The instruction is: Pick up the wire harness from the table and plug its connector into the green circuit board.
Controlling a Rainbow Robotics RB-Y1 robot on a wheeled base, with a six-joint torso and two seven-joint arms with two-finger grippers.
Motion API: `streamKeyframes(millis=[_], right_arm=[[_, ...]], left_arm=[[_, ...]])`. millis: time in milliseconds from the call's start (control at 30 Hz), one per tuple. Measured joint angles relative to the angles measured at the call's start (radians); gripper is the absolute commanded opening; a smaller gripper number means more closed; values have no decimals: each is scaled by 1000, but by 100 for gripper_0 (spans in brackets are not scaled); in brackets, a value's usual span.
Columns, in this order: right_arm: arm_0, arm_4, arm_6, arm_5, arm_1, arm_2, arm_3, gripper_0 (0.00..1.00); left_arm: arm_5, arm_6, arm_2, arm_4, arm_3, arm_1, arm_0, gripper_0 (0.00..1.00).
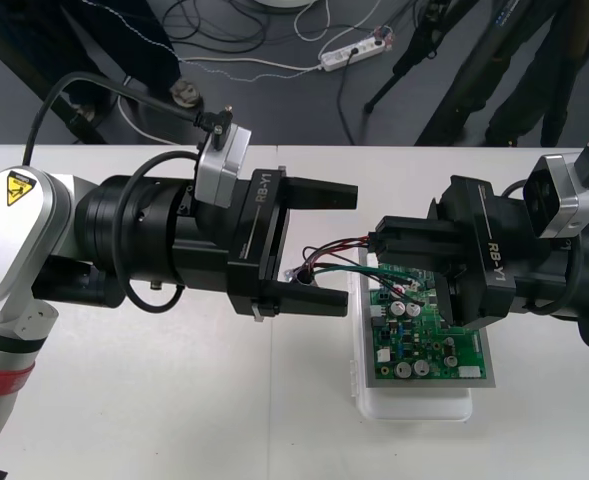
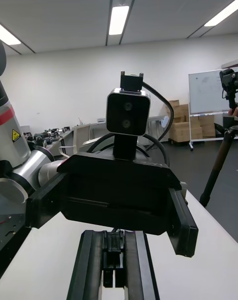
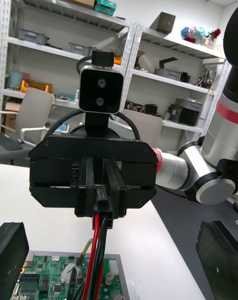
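Wire harness (image 1: 319, 258): thin red, black, green wires, small black plug (image 3: 101, 199) | held over green circuit board (image 1: 424, 335) edge | right gripper (image 1: 379, 248) clamped on plug end | left gripper (image 1: 346, 248) jaws wide apart, flanking the wire loop.

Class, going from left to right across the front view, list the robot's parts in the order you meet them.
The left arm's wrist camera → open left gripper → right gripper, shut on the wire harness → right arm's wrist camera.

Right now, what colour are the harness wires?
Red, black and green wires; front view shows them best.
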Motion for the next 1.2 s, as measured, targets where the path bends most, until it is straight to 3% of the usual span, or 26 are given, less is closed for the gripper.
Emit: streamKeyframes(millis=[1067,1133,1167,1200], right_arm=[[3,-10,28,0,0,0,0,0],[3,-13,28,0,0,0,0,0],[3,-13,28,0,0,0,0,0],[3,-14,28,0,0,0,0,0]], left_arm=[[4,-1,0,-4,0,-30,11,100],[4,-1,0,-4,0,-30,11,87],[4,-1,0,-4,0,-30,11,58],[4,-1,0,-4,0,-30,11,36]])
